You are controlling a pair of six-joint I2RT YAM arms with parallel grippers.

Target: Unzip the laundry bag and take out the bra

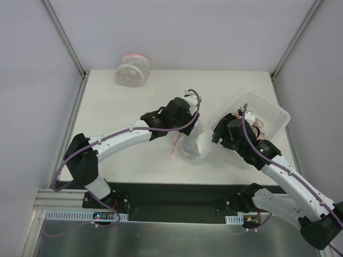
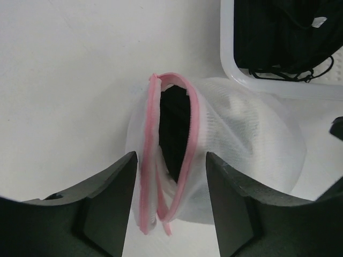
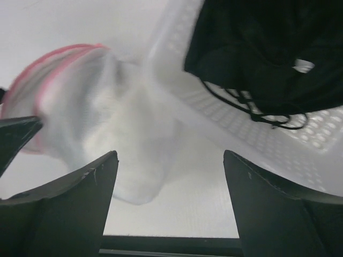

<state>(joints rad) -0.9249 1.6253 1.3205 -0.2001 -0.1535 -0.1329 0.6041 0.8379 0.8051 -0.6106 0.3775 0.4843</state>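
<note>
Laundry bag: the laundry bag (image 1: 194,143) lies near the middle of the top view, on the table (image 1: 123,107), between the two arm tips and just left of the basket's lower corner.
Zipper: in the left wrist view the pink zipper rim (image 2: 144,198) runs up the centre of the frame, parted into a tall slit that looks dark inside.
Bra: some black fabric shows in the open slit. It seems to be the bra, inside the bag, though too little of it shows to be sure.
Left gripper: the left gripper (image 2: 171,160) straddles the lower part of the zipper rim. Its jaws are released, one finger on each side, and they are not pinching the rim.
Right gripper: the right gripper (image 3: 170,155) has its jaws spread wide with nothing between them. The bag fills the left of that frame, ahead of the fingers.
Basket: a white perforated basket (image 1: 265,110) sits in the right half of the top view, tilted, with a black garment (image 2: 278,32) inside.
Other bag: a round mesh bag (image 1: 132,69) with a pink rim rests at the upper left of the top view, well apart from both arms.
</note>
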